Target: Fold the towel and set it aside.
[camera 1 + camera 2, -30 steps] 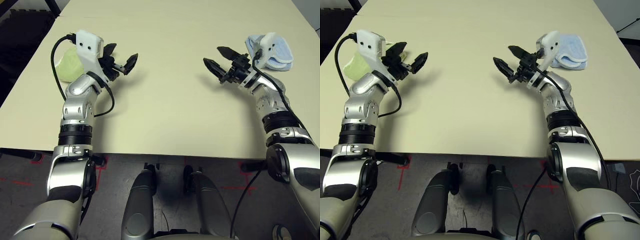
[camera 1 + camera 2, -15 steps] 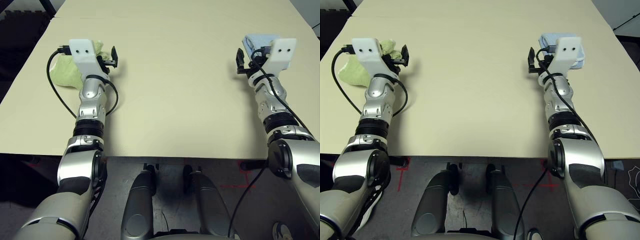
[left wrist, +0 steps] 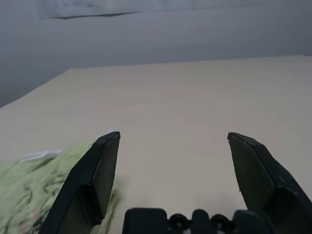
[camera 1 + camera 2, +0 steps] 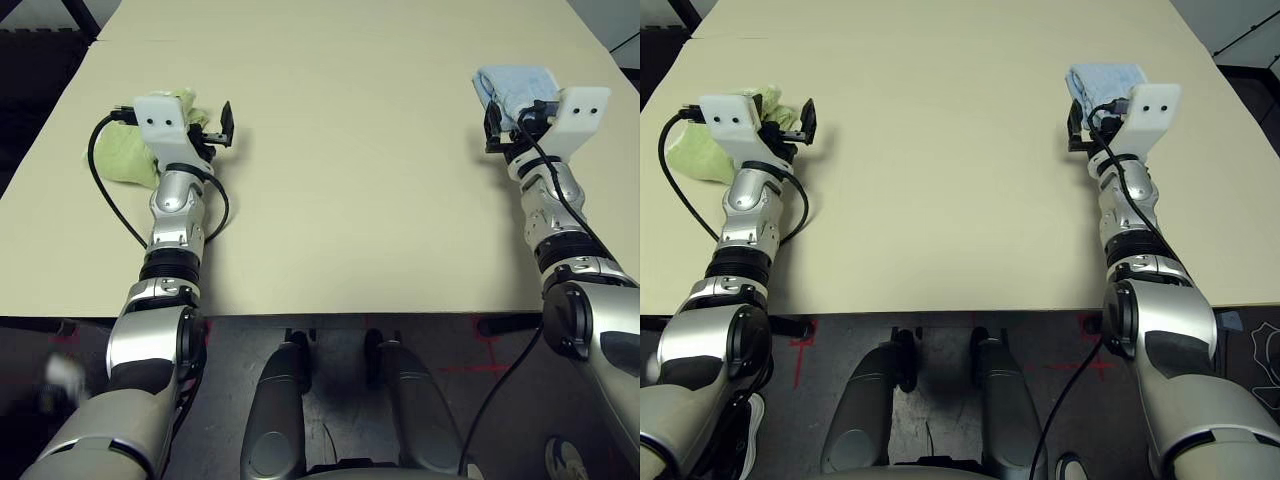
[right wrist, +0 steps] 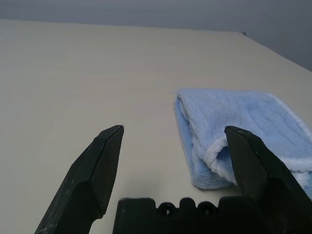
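Left wrist view: left gripper (image 3: pixel 173 146) spread, empty, beside towel (image 3: pixel 29 187); right gripper (image 5: pixel 173 139) likewise.

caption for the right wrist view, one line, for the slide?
Open right gripper above the beige table, with a folded light blue cloth lying just beyond its fingers.

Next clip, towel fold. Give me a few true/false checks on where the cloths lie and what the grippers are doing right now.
1. The green towel lies on the table by the left gripper. True.
2. The left gripper is shut on the towel. False: its fingers stand apart, holding nothing.
3. The blue cloth lies by the right gripper. True.
4. The two cloths are stacked. False: they lie at opposite sides of the table.
5. The right gripper is open. True.
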### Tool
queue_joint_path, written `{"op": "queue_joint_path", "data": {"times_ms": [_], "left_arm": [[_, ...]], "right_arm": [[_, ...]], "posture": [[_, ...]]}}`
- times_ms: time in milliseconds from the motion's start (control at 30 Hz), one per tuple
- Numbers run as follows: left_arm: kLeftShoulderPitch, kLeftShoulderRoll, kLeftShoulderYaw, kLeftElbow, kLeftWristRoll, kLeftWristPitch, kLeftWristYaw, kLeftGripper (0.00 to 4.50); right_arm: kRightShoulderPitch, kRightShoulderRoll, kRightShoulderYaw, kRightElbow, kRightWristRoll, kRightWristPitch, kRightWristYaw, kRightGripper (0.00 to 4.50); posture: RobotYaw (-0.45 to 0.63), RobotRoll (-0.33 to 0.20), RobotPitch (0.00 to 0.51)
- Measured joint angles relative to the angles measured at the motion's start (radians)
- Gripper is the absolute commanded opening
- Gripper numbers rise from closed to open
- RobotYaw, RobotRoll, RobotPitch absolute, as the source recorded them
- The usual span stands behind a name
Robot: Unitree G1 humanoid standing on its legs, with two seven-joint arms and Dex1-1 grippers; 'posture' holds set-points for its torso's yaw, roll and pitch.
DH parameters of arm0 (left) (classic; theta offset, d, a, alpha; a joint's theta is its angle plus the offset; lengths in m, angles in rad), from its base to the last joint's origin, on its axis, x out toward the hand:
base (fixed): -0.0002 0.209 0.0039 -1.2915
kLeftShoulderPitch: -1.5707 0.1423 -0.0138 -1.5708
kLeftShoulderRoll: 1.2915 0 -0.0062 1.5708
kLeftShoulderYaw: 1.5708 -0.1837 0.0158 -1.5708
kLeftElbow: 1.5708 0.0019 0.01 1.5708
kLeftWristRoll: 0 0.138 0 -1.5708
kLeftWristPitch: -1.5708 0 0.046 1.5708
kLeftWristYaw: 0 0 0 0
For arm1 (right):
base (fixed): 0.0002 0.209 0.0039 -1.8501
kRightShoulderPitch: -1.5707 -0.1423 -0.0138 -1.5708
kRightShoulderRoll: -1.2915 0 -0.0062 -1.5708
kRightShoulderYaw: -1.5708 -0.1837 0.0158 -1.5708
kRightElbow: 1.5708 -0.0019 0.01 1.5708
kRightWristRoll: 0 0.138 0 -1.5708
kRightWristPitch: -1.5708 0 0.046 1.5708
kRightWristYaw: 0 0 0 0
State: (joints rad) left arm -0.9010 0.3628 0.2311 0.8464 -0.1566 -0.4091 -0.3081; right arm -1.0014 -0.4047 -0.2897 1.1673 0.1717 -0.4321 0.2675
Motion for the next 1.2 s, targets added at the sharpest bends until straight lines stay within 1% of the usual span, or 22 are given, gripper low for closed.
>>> {"op": "queue_joint_path", "data": {"times_ms": [200,333,533,667,967,1200], "left_arm": [[0.000,0.015,0.005,-0.012,-0.005,0.025,-0.006,4.48],[-0.008,0.049,0.015,-0.011,-0.005,0.037,0.022,4.48],[0.018,0.043,0.016,0.007,-0.002,0.038,0.026,4.48],[0.042,0.040,0.017,0.044,0.005,0.038,0.066,4.48],[0.040,0.052,0.016,0.103,0.045,0.035,0.172,4.48],[0.019,0.064,0.013,0.115,0.052,0.014,0.179,4.48]], "right_arm": [[0.001,0.019,-0.006,0.000,0.012,-0.001,0.016,4.50],[0.001,0.020,-0.007,0.000,0.014,-0.001,0.025,4.50],[0.004,0.020,-0.008,0.000,0.015,-0.007,0.035,4.50],[0.013,0.020,-0.008,0.000,0.015,-0.008,0.035,4.50],[0.014,0.020,-0.008,-0.002,0.014,-0.008,0.034,4.50],[0.006,0.026,-0.007,-0.002,0.013,-0.008,0.031,4.50]], "posture": [[-0.01,0.000,0.240],[-0.02,0.000,0.240],[-0.04,0.000,0.240],[-0.05,0.000,0.241],[-0.04,0.000,0.231],[-0.03,0.000,0.215]]}}
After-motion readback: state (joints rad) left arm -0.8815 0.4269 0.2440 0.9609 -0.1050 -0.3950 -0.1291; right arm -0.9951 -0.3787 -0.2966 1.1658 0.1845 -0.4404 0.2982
